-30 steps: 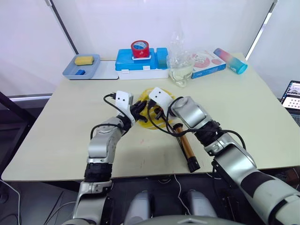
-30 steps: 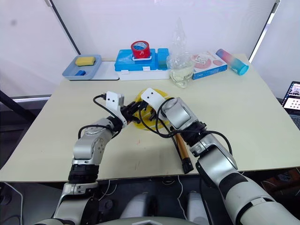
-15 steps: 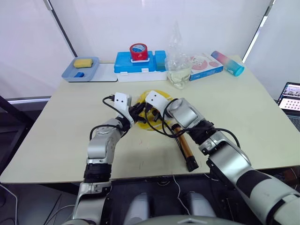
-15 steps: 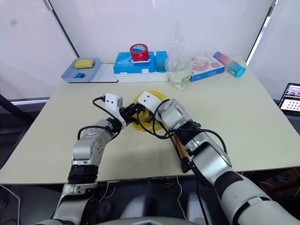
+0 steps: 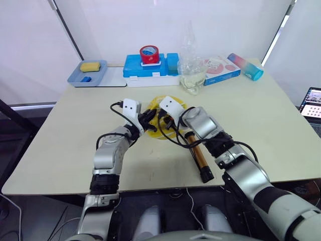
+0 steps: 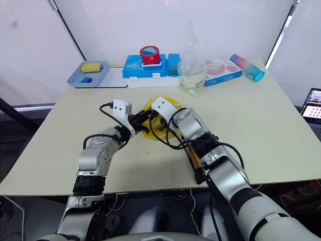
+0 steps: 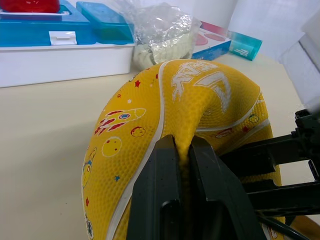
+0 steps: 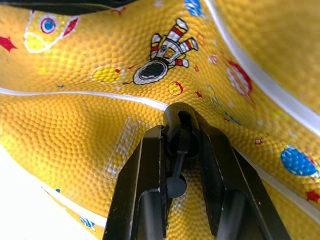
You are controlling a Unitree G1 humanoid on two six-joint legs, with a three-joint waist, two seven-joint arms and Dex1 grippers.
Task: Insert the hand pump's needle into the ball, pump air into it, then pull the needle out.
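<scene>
We see the dented yellow ball (image 7: 165, 115) mid-table (image 5: 261, 110), our left hand (image 7: 182, 150) pinching a fold of its skin. Our right hand (image 8: 182, 150) is clamped on the needle (image 8: 179, 131) fitting — pressed against the ball's surface — while the hand pump (image 5: 199, 155) lies just beside it.

Both pincers crowd the ball (image 5: 161, 116) at mid-table: the left pincer (image 7: 182, 150) is clamped on a fold of its skin, the right pincer (image 8: 181, 142) grips the black fitting pressed against it, so little room remains between them. The hand pump (image 5: 198, 155) lies near the table's front edge under the right arm, its hose looping by the ball. Along the far edge stand a blue box (image 5: 150, 68), a plastic bag (image 5: 192, 70) and a grey tray (image 5: 88, 73). The table (image 5: 65, 130) lies bare at both sides.
</scene>
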